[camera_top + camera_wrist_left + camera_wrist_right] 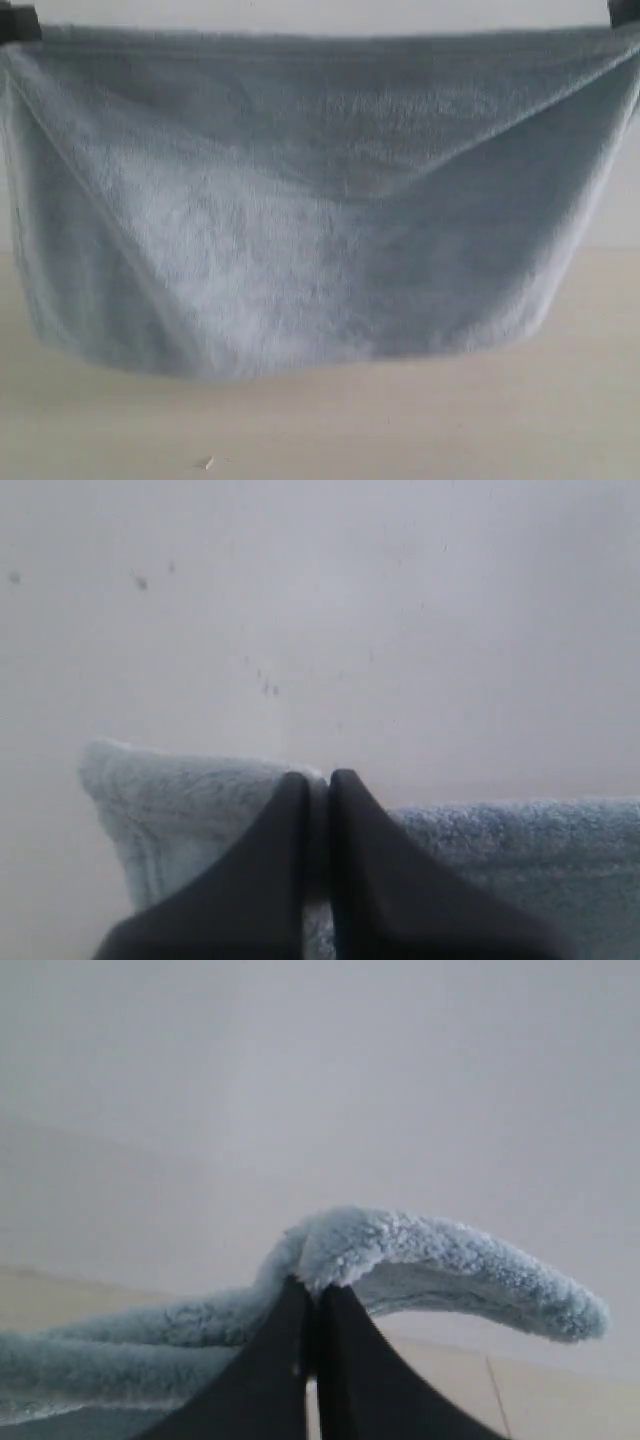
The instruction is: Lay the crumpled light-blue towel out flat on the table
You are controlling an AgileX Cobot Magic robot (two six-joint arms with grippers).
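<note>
The light-blue towel (300, 200) hangs stretched between both grippers and fills most of the exterior view. Its lower edge sags close above the cream table (400, 420); I cannot tell whether it touches. My left gripper (18, 25) holds the upper left corner, only a black tip of it showing. My right gripper (625, 12) holds the upper right corner at the frame's edge. In the left wrist view the black left gripper (317, 777) is shut on the towel's (180, 800) edge. In the right wrist view the right gripper (314, 1293) is shut on the towel's (420, 1245) fluffy hem.
A white wall (300, 12) stands behind the towel. A small pale speck (208, 462) lies on the table near the front. Bare table surface shows below the hanging cloth.
</note>
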